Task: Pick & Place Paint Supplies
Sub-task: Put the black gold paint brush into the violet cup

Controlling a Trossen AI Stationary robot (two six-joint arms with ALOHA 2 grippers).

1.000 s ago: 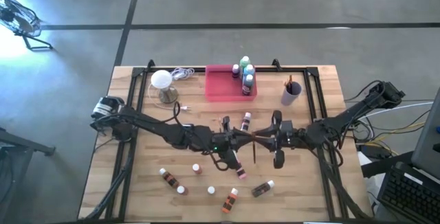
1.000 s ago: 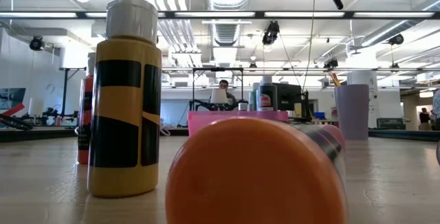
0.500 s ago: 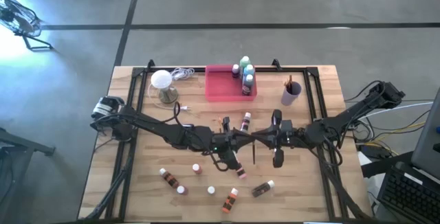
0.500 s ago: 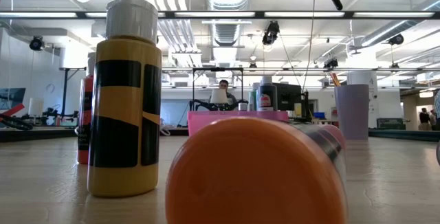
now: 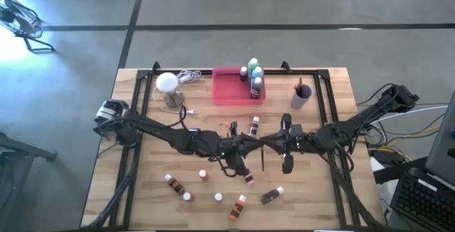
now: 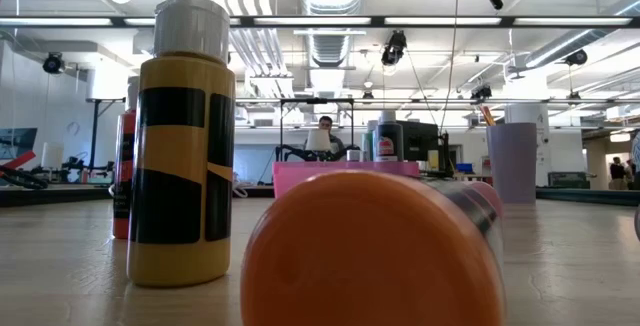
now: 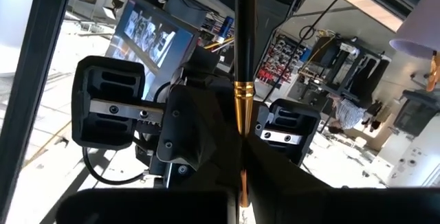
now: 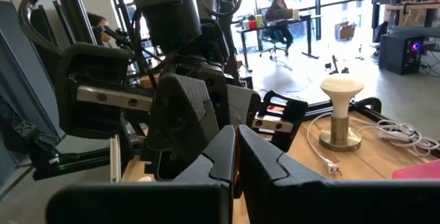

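Observation:
A thin dark paintbrush [image 5: 264, 155] with a gold ferrule [image 7: 238, 107] sits between my two grippers over the table's middle, hanging upright with its handle down. My left gripper [image 5: 253, 149] comes at it from the left and my right gripper [image 5: 274, 146] from the right, tip to tip, both shut on it. Small white-capped bottles [image 5: 238, 205] lie scattered on the near half of the table. Larger green and blue bottles [image 5: 254, 75] stand at the pink tray's right end. More brushes stand in a purple cup [image 5: 301, 95]. My left gripper pinches the paintbrush at its gold ferrule, between its two fingers. The fingers come level from the table's left and lie across the brush. My right gripper pinches the same brush, a thin sliver [image 8: 235, 157] showing between its shut fingers [image 8: 265, 163]. It comes level from the table's right, across the brush.
The pink tray [image 5: 229, 94] lies at the far middle, with the white globe lamp [image 5: 167, 84] and its cord to its left. In the low view a yellow-and-black bottle [image 6: 180, 156] stands and an orange one [image 6: 380, 256] lies close to the near edge. A person sits in the room beyond.

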